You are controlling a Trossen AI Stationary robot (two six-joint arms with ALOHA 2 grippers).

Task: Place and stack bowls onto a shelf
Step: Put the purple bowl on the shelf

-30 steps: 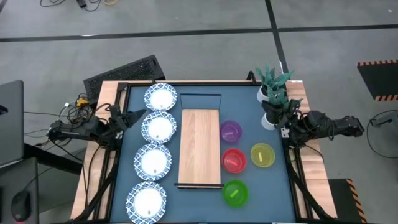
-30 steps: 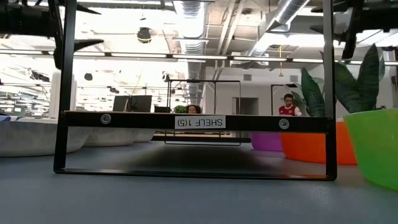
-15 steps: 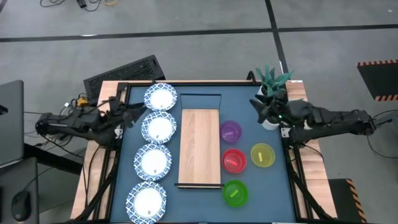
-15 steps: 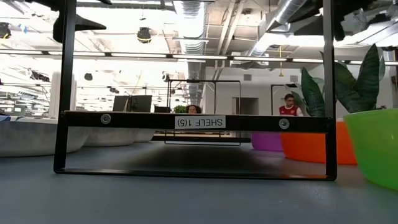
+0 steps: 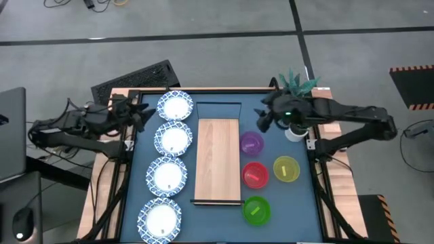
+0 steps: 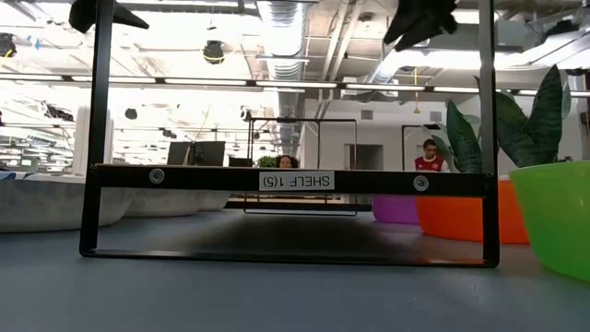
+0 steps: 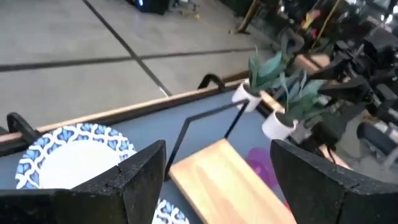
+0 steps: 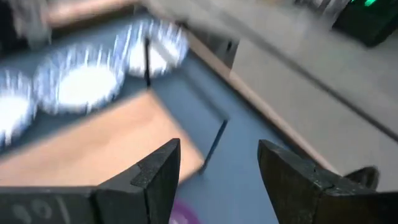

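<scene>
The light wood shelf board lies in the middle of the blue table. Four white dishes with blue rims lie in a row to its left, the farthest dish nearest my left gripper, which hovers open and empty at the table's far left. The purple, red, yellow and green bowls stand to the board's right. My right gripper hovers open and empty just beyond the purple bowl. The left wrist view shows the far dish and the board; the right wrist view shows the board.
A thin black metal frame stands at the board's far end; it shows small in the low view. A white pot with a green plant stands at the far right corner, close under my right arm. A large black object with a mesh-like top lies beyond the far edge.
My right gripper has swung from the table's right edge toward the left, over the table, past the plant to a spot beyond the purple bowl. My left gripper has risen and gone a little toward the far edge. The bowls, dishes and board have stayed put.
</scene>
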